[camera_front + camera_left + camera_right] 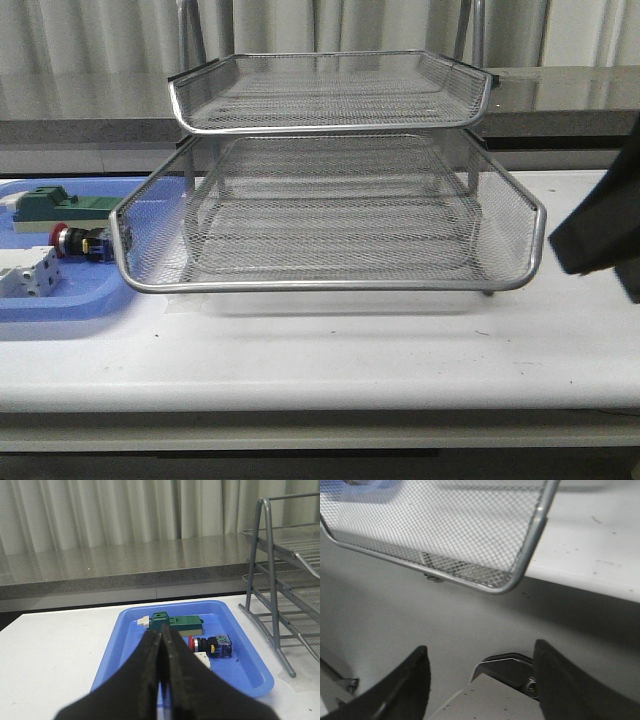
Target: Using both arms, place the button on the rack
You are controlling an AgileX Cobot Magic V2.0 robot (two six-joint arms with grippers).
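The rack (330, 215) stands in the middle of the surface (330, 350), its upper tray (330, 90) set farther back than the lower tray (330, 230), which juts toward the near edge. Left of the rack a flat tray (60, 300) lies on the surface, partly behind the lower tray's left corner. In that flat tray the green block (50, 205) lies farthest back, the button (80, 242) on its side just before it and beside the rack, and the terminal block (28, 272) nearest the front. The right arm (605, 225) hangs over the surface right of the rack, well apart from the flat tray
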